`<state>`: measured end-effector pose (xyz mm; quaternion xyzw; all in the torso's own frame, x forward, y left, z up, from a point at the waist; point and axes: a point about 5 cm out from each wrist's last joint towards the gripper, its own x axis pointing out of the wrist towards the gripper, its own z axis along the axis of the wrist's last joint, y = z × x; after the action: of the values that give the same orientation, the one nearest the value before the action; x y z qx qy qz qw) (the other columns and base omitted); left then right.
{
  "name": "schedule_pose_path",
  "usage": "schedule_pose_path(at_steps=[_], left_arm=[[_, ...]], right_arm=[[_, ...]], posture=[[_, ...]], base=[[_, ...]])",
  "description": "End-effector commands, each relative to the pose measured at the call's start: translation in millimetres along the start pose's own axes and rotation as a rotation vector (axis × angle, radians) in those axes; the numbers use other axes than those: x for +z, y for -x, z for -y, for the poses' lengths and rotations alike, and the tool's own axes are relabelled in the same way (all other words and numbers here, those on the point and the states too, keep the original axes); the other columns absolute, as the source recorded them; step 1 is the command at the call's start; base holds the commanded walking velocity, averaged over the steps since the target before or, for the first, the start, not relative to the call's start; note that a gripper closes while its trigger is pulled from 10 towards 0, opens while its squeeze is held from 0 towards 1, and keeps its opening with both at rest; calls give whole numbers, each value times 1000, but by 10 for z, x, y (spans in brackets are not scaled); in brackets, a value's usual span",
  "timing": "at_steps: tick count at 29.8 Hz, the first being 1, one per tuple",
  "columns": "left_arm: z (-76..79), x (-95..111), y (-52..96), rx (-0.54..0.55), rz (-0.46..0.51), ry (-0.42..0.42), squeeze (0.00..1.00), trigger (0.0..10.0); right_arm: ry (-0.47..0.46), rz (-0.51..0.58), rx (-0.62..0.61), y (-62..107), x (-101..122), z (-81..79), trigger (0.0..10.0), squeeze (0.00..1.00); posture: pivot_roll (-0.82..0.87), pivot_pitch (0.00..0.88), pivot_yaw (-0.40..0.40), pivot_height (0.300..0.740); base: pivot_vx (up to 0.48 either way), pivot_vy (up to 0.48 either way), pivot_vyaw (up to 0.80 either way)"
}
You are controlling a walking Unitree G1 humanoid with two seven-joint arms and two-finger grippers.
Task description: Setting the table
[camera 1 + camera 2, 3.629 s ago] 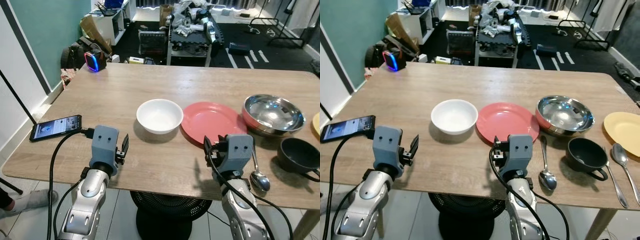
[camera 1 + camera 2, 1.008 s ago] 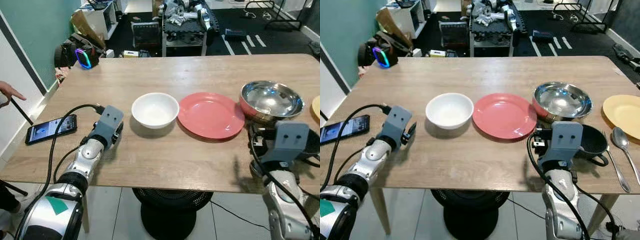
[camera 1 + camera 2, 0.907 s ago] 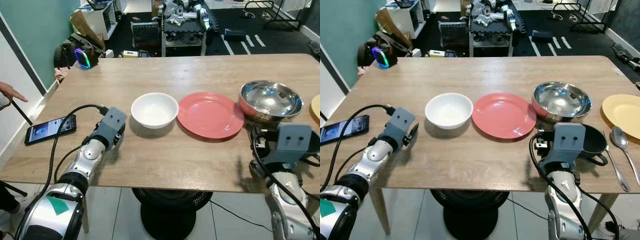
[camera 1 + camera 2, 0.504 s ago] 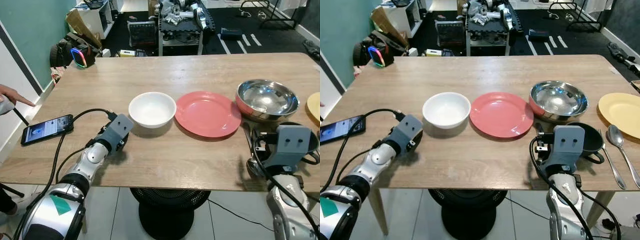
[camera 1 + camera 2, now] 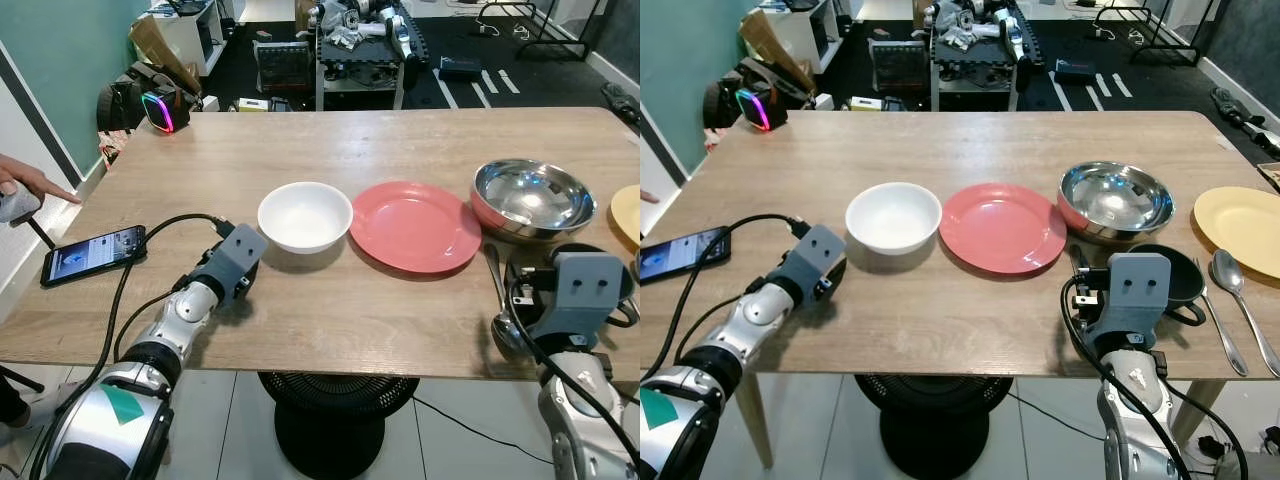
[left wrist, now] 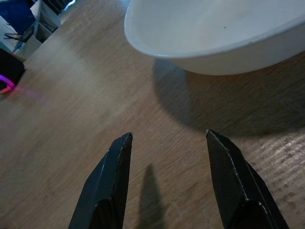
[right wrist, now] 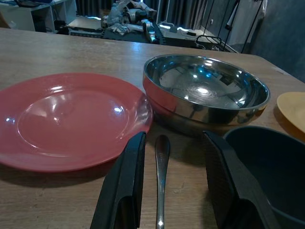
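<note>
Although the right gripper (image 7: 171,183) hides most of it from the head camera, a spoon (image 7: 161,176) lies on the wooden table (image 5: 400,130) between that gripper's spread black fingers (image 7: 125,183), its handle running toward the gap between the red plate (image 5: 415,226) and the steel bowl (image 5: 528,197). In the left eye view only the spoon's handle and part of its rounded end peek out beside the grey wrist housing. The fingers stand apart and touch nothing.

Just right of the spoon sits a dark mug (image 5: 1172,276), half covered by the wrist housing; its handle points toward the table's near edge. Further right lie a second spoon (image 5: 1230,275), another utensil beside it that is too thin to identify, and a yellow plate (image 5: 1238,229) cut off by the frame edge.

The white bowl (image 5: 305,215) stands left of the red plate, close to it but apart. The left gripper (image 6: 167,162) rests low over the table just beside the bowl, fingers parted and empty, pointing at the bowl's near side.

A phone (image 5: 92,254) lies at the table's left edge with a black cable (image 5: 165,225) running near it. A person's hand (image 5: 30,183) reaches in at the far left, mostly cut off.
</note>
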<state>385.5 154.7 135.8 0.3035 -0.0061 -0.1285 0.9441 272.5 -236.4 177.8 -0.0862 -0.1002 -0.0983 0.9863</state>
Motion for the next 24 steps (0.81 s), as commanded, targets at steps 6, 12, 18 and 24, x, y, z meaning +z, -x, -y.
schedule_pose_path(at_steps=[6, 12, 18, 24], left_arm=[[-44, -7, 8, 21, 7, -197, 0, 10000], [-133, 28, -6, 85, 12, -233, 0, 10000], [-312, 35, -27, 235, -46, 49, 0, 10000], [-476, 90, -47, 353, -56, 256, 0, 10000]], right_arm=[[6, -10, 7, 17, -5, -13, 10000, 0], [8, -10, 6, 19, 3, -3, 10000, 0], [8, -9, 6, 26, 11, -5, 10000, 0], [13, -11, 9, 50, 23, -4, 10000, 0]], posture=[[-236, 136, 123, 740], [-242, 137, 123, 740], [-259, 143, 121, 740], [-289, 150, 122, 740]], base=[[0, 0, 0], [0, 0, 0], [0, 0, 0], [0, 0, 0]])
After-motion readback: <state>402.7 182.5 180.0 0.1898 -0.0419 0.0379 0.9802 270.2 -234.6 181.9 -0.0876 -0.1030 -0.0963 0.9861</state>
